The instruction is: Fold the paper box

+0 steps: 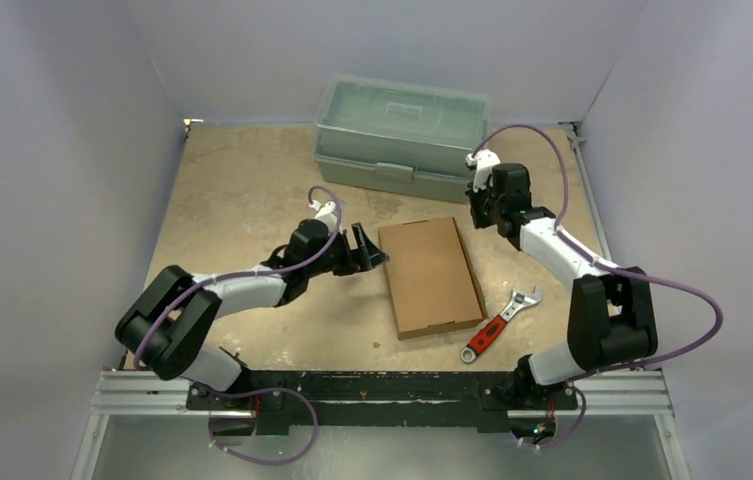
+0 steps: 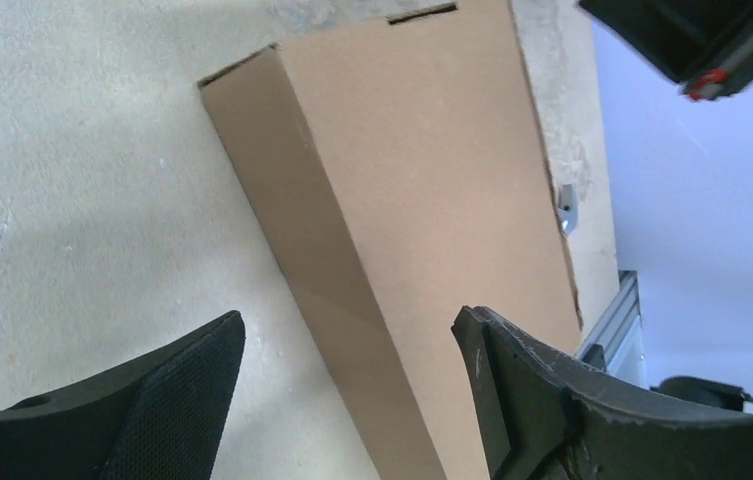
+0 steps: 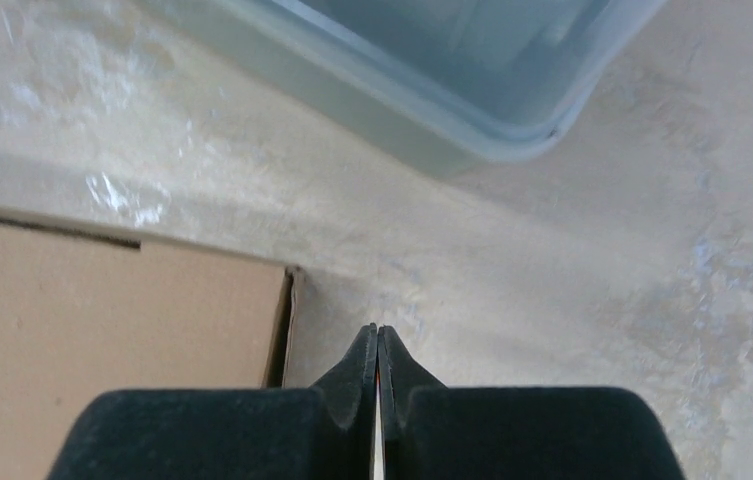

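Observation:
The brown paper box (image 1: 431,276) lies closed and flat-topped in the middle of the table, a shallow rectangle. In the left wrist view it (image 2: 422,200) shows its top and its near side wall. My left gripper (image 1: 370,247) is open and empty just left of the box's left side; its fingers (image 2: 182,385) stand wide apart in front of that wall. My right gripper (image 1: 476,205) is shut and empty, above the table just beyond the box's far right corner (image 3: 282,285).
A grey-green plastic toolbox (image 1: 402,135) stands at the back, close behind the right gripper; it also shows in the right wrist view (image 3: 432,70). A red-handled adjustable wrench (image 1: 499,323) lies right of the box, near the front.

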Available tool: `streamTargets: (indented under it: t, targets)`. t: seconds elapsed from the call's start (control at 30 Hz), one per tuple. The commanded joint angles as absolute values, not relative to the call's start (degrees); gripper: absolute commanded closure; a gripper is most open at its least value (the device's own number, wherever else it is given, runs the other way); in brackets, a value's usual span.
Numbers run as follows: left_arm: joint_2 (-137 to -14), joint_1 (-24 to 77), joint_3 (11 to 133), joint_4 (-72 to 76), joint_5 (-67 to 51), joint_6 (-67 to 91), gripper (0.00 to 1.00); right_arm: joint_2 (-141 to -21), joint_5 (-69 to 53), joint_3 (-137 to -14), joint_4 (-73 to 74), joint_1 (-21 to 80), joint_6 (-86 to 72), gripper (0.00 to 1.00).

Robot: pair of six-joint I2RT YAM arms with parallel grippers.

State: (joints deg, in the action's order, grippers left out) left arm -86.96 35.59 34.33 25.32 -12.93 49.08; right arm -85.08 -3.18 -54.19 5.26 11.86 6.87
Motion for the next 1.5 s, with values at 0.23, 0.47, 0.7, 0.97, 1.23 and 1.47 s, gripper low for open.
streamTargets:
  t: [0.23,0.47,0.7,0.97,1.23,1.47]
  targets:
    - [-82.7,41.1,30.7,23.0,-11.3,54.7,0.24,-87.5,-3.8,-52.8,19.7,16.4,14.5,1.0]
    - [-94.0,46.6,39.2,24.1,-11.2,55.2,0.59,-90.9,-12.4,-55.8,20.5,23.8,13.8,1.0]
    - [-94.4,47.0,41.7,20.2,-5.2,55.1,0.66,-89.7,-8.6,-55.7,17.0,24.3,11.5,1.0]
    - [-82.8,38.2,35.6,19.6,-0.3,57.0,0.48,-79.9,-0.8,-57.4,22.8,14.6,21.7,1.0]
    - [-70.4,37.0,32.1,16.7,-7.8,48.0,0.24,-53.7,-19.3,-43.7,14.0,6.7,26.3,0.59]
    - [-62.1,37.6,22.5,23.3,-18.5,56.4,0.18,-67.7,-17.4,-48.7,30.8,6.8,34.9,1.0]
